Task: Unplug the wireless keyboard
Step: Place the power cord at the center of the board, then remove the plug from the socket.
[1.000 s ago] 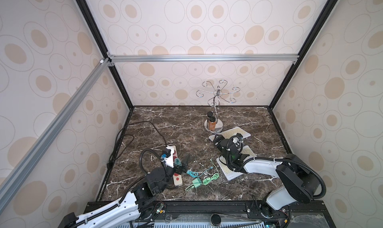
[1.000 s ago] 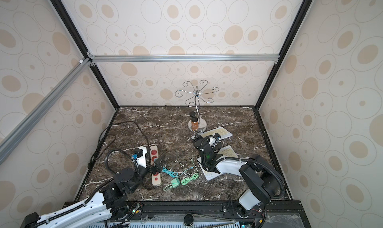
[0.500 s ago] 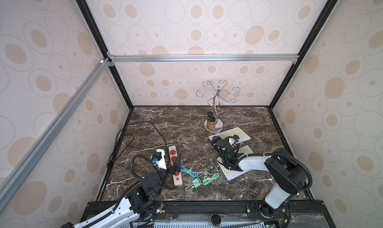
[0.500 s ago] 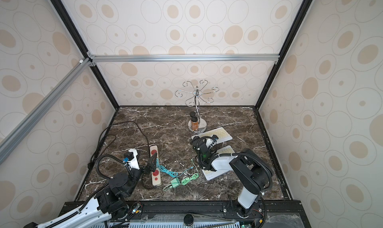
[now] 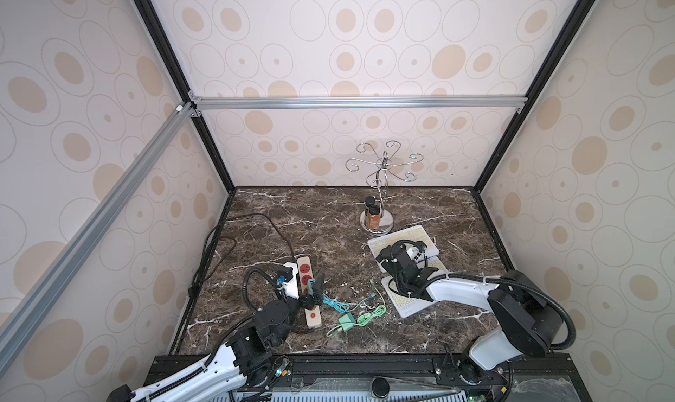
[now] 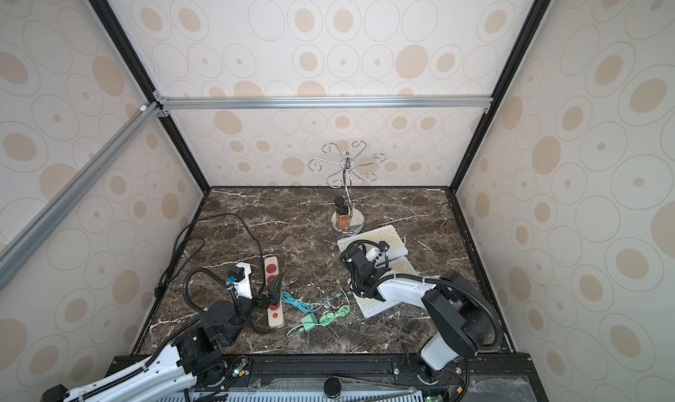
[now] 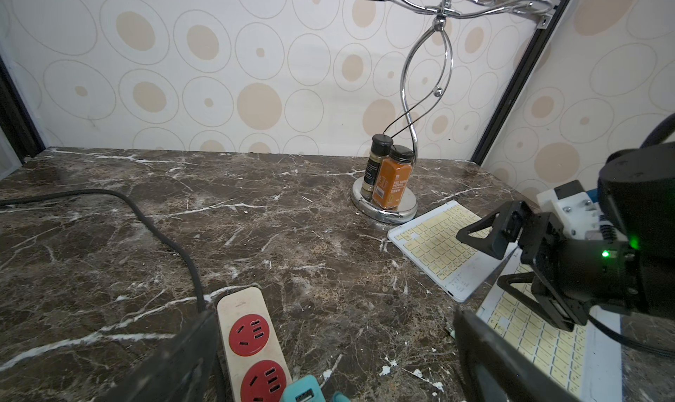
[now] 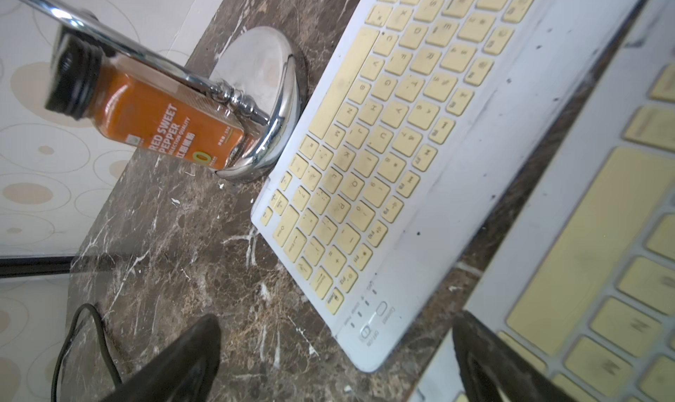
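Marble, dark brown with white veins, forms the tabletop [image 5: 310, 206]. At the near left the left hand [image 7: 334, 316] sits low with its jaws spread wide, straddling a power strip [image 5: 306, 272] and gripping nothing. The right hand [image 8: 336, 321] is also wide open and empty. It hovers over the left ends of two white keyboards with yellow keys on the right side.

The far keyboard [image 5: 423, 235] lies slantwise just beside the base of a chrome hook stand [image 5: 381, 170]. The near keyboard [image 5: 405, 303] lies alongside it, partly under the right arm.

The beige strip with red sockets runs near to far, and its black cord [image 7: 164, 235] loops off to the far left. A teal charger [image 7: 303, 391] stands on the strip. Its teal cable [image 5: 332, 303] trails right, and the free end rests on the marble just left of the near keyboard, apart from it. A green charger [image 5: 345, 321] and its cable lie loose nearby. Two spice bottles [image 5: 373, 217] stand on the stand's base.
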You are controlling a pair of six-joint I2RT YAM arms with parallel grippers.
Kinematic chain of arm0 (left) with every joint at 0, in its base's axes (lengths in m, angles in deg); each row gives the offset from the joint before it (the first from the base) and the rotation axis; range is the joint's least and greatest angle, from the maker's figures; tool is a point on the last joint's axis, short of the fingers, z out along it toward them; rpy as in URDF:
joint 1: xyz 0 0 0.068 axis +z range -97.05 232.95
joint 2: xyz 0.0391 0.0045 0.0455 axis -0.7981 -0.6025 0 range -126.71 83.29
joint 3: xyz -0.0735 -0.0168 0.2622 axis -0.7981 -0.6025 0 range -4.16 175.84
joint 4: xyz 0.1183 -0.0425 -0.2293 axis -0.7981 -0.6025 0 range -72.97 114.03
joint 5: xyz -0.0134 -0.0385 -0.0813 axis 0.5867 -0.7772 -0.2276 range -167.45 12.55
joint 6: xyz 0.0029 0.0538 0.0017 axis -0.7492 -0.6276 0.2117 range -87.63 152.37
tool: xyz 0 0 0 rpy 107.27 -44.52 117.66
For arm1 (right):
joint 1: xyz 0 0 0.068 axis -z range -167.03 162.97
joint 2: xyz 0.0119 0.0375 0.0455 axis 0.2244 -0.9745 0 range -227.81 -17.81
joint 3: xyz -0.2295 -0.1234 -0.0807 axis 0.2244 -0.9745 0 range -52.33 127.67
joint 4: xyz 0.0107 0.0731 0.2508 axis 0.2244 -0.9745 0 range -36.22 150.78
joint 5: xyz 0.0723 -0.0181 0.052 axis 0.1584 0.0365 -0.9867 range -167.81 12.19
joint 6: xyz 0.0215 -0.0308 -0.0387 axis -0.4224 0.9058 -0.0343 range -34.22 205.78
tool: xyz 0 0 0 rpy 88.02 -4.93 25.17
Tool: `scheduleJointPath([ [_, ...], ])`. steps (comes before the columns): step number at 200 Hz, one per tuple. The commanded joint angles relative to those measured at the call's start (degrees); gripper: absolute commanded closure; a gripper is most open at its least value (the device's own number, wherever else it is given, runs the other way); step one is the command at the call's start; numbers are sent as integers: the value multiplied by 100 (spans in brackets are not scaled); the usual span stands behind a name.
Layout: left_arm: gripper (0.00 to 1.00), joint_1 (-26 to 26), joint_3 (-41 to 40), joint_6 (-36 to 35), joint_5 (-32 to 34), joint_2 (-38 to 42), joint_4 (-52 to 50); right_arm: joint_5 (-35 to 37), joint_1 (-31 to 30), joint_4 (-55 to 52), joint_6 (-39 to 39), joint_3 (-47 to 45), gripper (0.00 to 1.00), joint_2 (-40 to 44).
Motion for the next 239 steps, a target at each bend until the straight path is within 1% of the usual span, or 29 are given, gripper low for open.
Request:
scheduleJointPath([
  [1, 0, 52, 153, 106, -61, 35, 180, -16, -43, -685, -220, 23, 0, 170],
  [21, 0, 63, 111, 85, 4, 26, 192, -23, -37, 771, 808, -91, 0, 75],
  [34, 0, 81, 87, 56, 70, -27, 204, -92, -59, 1833, 1827, -70, 0, -9],
  [45, 0, 99, 44, -14, 98, -86, 276, 34, -122, 2398, 2513, 61, 0, -137],
  [66, 0, 197, -36, -38, 290, -200, 381, 194, -214, 2814, 3478, 507, 0, -417],
  [76, 0, 314, -102, -128, 261, -278, 491, 369, -309, 2860, 3928, 788, 0, -578],
  [94, 1, 690, -357, -263, -126, -498, 968, 620, -467, 3130, 4723, 1230, 0, -973],
  [117, 1, 1294, -742, -87, -725, -617, 1490, 874, -704, 3283, 5719, 1860, 0, -1533],
  [129, 1, 1465, -858, -30, -915, -553, 1593, 1152, -875, 3362, 6286, 2207, 0, -1868],
  [142, 0, 1523, -1005, -65, -1033, -448, 1788, 1257, -1003, 3593, 6837, 2492, 0, -2211],
  [161, 0, 1550, -1256, -192, -1216, -446, 2266, 1336, -1121, 3763, 7326, 2892, 0, -2617],
  [189, 0, 1559, -1377, -248, -1127, -685, 2660, 1659, -1242, 3981, 8022, 3440, 0, -3115],
  [221, 0, 1578, -1114, 22, -1020, -995, 2360, 1902, -1415, 4751, 8535, 3343, 0, -3141],
  [231, 0, 1615, -934, 282, -847, -1098, 2013, 2139, -1471, 4734, 8483, 3290, 0, -2966],
  [239, 0, 1698, -771, 457, -793, -1168, 1751, 2242, -1495, 4483, 8255, 3223, 0, -2765],
])
